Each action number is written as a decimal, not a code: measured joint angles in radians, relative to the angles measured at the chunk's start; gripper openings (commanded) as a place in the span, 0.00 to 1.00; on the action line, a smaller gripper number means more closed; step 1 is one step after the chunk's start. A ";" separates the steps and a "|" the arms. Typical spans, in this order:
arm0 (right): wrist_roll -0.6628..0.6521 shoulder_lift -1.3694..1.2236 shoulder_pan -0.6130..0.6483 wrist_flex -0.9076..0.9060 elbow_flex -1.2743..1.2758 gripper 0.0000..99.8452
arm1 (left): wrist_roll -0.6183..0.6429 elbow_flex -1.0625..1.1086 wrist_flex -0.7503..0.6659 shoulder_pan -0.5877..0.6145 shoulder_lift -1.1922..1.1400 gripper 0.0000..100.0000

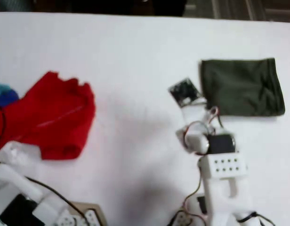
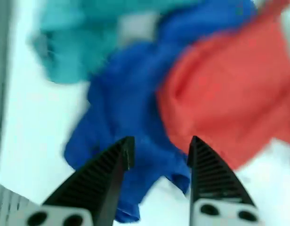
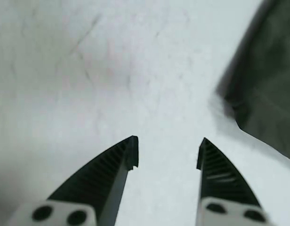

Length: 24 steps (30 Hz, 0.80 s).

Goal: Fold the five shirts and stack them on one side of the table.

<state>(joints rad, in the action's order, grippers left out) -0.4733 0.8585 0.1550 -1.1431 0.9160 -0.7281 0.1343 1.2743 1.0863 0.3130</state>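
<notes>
One shirt looks finished: the folded dark green cloth shirt [image 1: 241, 87] lies flat as a neat rectangle toward the far right side of the white table [image 1: 135, 47]. Three more sit heaped at the left edge. A crumpled red shirt [image 1: 55, 115] reaches furthest toward the middle, a bright blue shirt [image 2: 121, 108] lies partly under it, and a teal shirt [image 2: 79, 42] lies beyond the blue one, touching it. Your left gripper [image 2: 159, 150] hangs over the blue shirt's loose edge, fingers apart with nothing between them; whether the tips touch cloth, you cannot tell. Your right gripper [image 3: 167, 150] is over bare table just beside the green shirt's near left corner, fingers apart and empty. Judgement: early in the job, at the step of picking the next shirt out of the heap. The next move calls for you to pinch one garment only and draw it to the open middle. Spread it flat with both arms before any fold. Watch the overlap, since lifting the blue shirt will likely drag the red one along.
</notes>
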 measured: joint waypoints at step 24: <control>0.000 0.000 0.000 0.000 0.000 0.21 | 0.338 -0.020 0.003 -0.895 -0.198 0.21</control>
<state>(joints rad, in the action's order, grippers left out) -0.4733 0.8585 0.1550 -1.1431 0.9160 -0.3905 0.1143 1.2774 0.1918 0.1151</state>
